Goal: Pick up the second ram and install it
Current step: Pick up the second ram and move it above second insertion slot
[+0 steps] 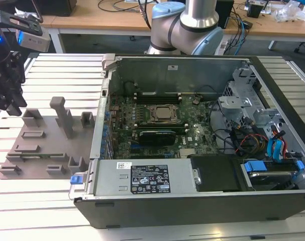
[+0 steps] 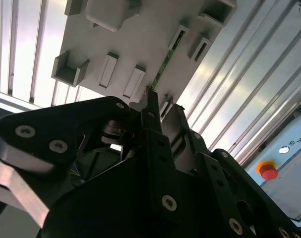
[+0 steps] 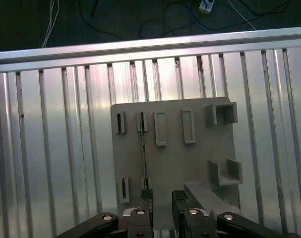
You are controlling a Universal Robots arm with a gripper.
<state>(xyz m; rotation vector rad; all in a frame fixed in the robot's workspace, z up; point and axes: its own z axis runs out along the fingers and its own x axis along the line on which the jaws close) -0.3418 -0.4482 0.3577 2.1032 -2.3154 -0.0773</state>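
The second ram (image 3: 143, 148), a long thin green circuit-board stick, stands on edge in a slot of the flat grey plastic tray (image 3: 205, 148); in the second wrist view its green edge (image 2: 163, 67) runs between the tray's raised blocks. The black two-fingered gripper (image 3: 162, 198) hangs above the tray's near edge with its jaws apart and nothing between them. One fingertip (image 3: 146, 196) lines up with the stick's end, but does not touch it.

In the exterior view the tray (image 1: 41, 128) lies on the ribbed aluminium table (image 1: 41, 211), to the exterior view's left of the open black computer case (image 1: 167, 70). The gripper (image 1: 11, 103) hovers over the tray's near side. The case's grey metal cover carries a black-and-white printed label (image 1: 152, 179), its small print too fine to make out.
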